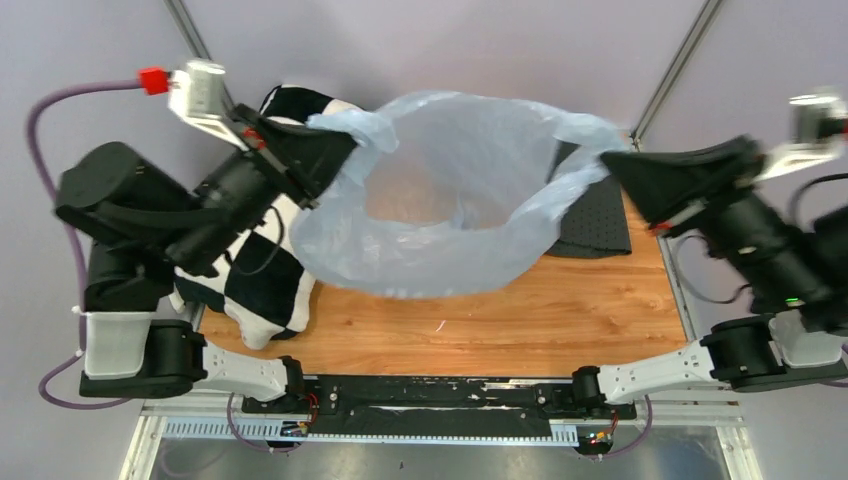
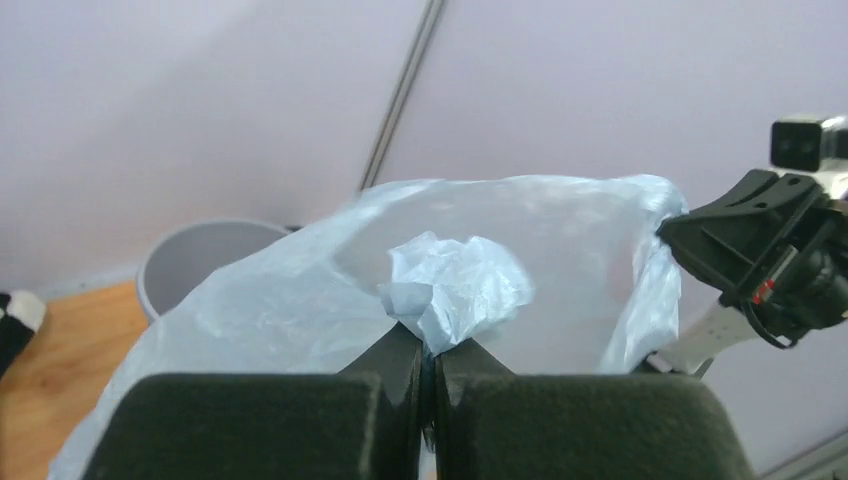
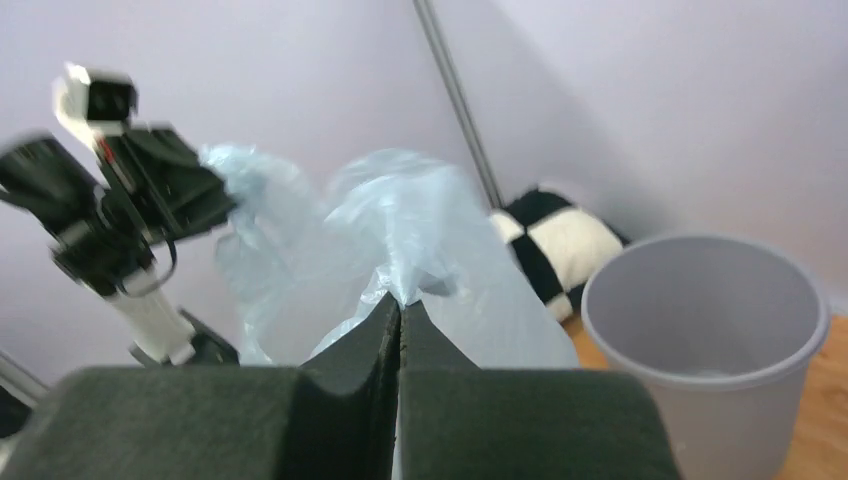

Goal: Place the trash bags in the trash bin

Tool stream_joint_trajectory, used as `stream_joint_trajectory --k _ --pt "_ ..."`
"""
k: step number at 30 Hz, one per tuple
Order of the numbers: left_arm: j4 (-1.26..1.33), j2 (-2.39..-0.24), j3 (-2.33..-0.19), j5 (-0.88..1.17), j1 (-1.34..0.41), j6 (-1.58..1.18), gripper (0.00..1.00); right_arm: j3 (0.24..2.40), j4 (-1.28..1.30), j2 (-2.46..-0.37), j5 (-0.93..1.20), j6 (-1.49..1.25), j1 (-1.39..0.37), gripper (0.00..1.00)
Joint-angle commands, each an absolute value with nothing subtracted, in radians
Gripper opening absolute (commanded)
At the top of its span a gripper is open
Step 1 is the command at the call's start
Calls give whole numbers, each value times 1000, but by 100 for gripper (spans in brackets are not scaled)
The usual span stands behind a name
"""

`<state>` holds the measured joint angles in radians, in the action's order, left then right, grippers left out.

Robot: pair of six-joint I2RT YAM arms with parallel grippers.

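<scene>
While both arms held it aloft, the trash bag [image 1: 450, 215] hung stretched over the centre-to-12 o'clock part of the table [image 1: 450, 335]. Top view, near to far:

- 6 o'clock: black base rail [image 1: 440, 395] carrying both arm bases, then bare wood-grain tabletop.
- 9 o'clock: black-and-white checkered pillow [image 1: 255, 295], partly under the left arm and overhanging the table's left edge.
- 2 o'clock: dark dotted cloth [image 1: 600, 225], lying flat, its left part covered by the bag.
- Beyond: pale lilac walls [image 1: 480, 45], with slanted metal frame poles [image 1: 675, 70] at 11 and 1 o'clock.

Grippers:
- The left gripper [image 1: 345, 140] sat at 10 o'clock, jaws pinched tight on one bunched handle. The left wrist view had crumpled plastic poking out between the tips.
- The right gripper [image 1: 612, 160] sat at 2 o'clock, jaws likewise clamped on the opposite handle, with film rising from between the tips in its own view.

Containers:
- The bag mouth was pulled wide between the two grippers and faced up. Through the film only wood tone and a faint round outline came through.
- The trash bin [image 3: 710, 330] stood upright on the table, toward 12 o'clock, mouth up.
  - Right wrist view: at 3 o'clock of the frame, beside the bag, pillow behind it.
  - Left wrist view: at 9 o'clock, partly hidden by the bag.
  - Inside: smooth grey wall; the bottom was too blurred to tell the contents.
- The bag was outside the bin's rim.
</scene>
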<state>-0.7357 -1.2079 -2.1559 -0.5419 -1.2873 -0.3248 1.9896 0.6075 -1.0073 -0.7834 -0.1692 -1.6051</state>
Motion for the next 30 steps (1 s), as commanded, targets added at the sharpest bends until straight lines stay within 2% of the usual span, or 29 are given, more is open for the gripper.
stream_joint_trajectory --k 1,5,8,10,11,14,16,18,20,23,30 --pt "-753 -1174 -2176 -565 -1294 -217 0 1887 438 -942 -684 9 -1594 0" --pt "-755 -941 -1535 -646 -1293 -395 0 1378 539 -951 -652 -319 -1594 0" --pt "-756 -744 -999 -497 -1294 -687 0 920 417 -1054 -415 -672 -1601 0" --pt "-754 -634 -748 -362 -1303 -851 0 765 296 -1156 -315 -818 -1669 0" --pt "-756 -558 -674 -331 -1325 -906 0 788 318 -1197 -337 -834 -1721 0" --pt "-793 -445 -702 -361 -1395 -906 0 1079 625 -1254 -507 -737 -1832 0" --pt "-826 -468 -844 -394 -1399 -835 0 1273 794 -1248 -610 -669 -1845 0" --pt "-831 -530 -986 -420 -1399 -762 0 1384 847 -1209 -713 -594 -1844 0" --pt "-830 -598 -1105 -453 -1399 -700 0 1437 844 -1152 -811 -532 -1825 0" --pt "-829 -672 -1229 -542 -1399 -642 0 1459 842 -1060 -830 -525 -1751 0" --pt "-824 -712 -1317 -753 -1399 -631 0 1405 845 -954 -834 -550 -1712 0"
